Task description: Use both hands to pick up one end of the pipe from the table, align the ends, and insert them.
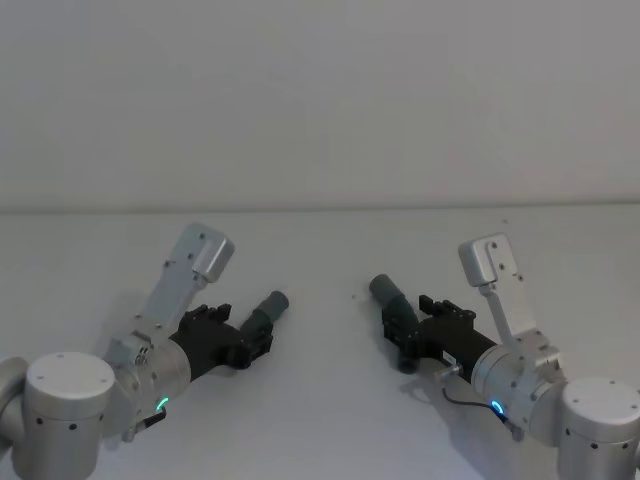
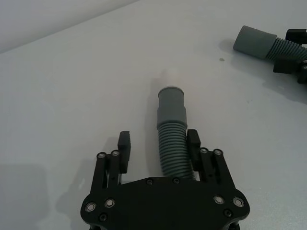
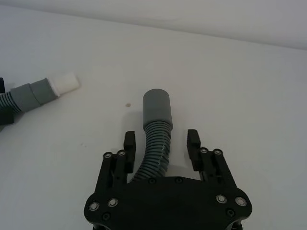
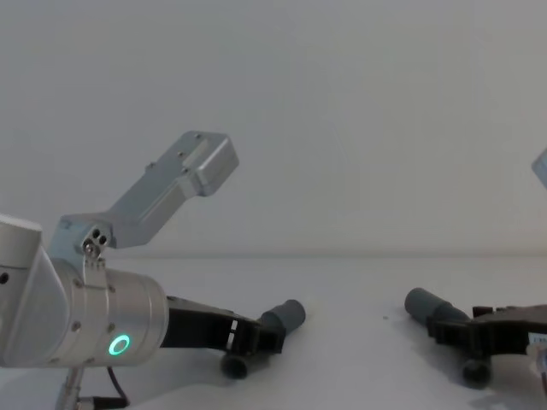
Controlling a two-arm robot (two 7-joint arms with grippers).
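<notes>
Down low at the table (image 1: 320,420) with the left gripper (image 2: 159,140), fingers (image 2: 124,146) spread and pinching nothing. Between them, the ribbed middle of the left pipe piece (image 2: 172,153), lying on the white surface, snug against one finger and clear of the other. Long axis along the gripper's own reach, pointing straight out past the fingertips. Ahead of them the grey cuff (image 2: 171,108), then the narrower white tip (image 3: 64,82) foremost.

Likewise low with the right gripper (image 3: 160,140), fingers (image 3: 193,143) spread, gripping nothing. Between them, touching neither fingertip, the right pipe piece (image 3: 154,146), also on the table. Ribbed part bending back under the palm toward one finger's side. Forward of the fingertips, the smooth grey socket cuff (image 3: 157,106), pointing away from the palm, mouth turned from the camera and inside hidden.

Seen from the head: both pieces angled forward and inward, tip and socket aimed roughly toward each other, well apart, with bare table between. From each gripper, the other piece off ahead and to one side.
</notes>
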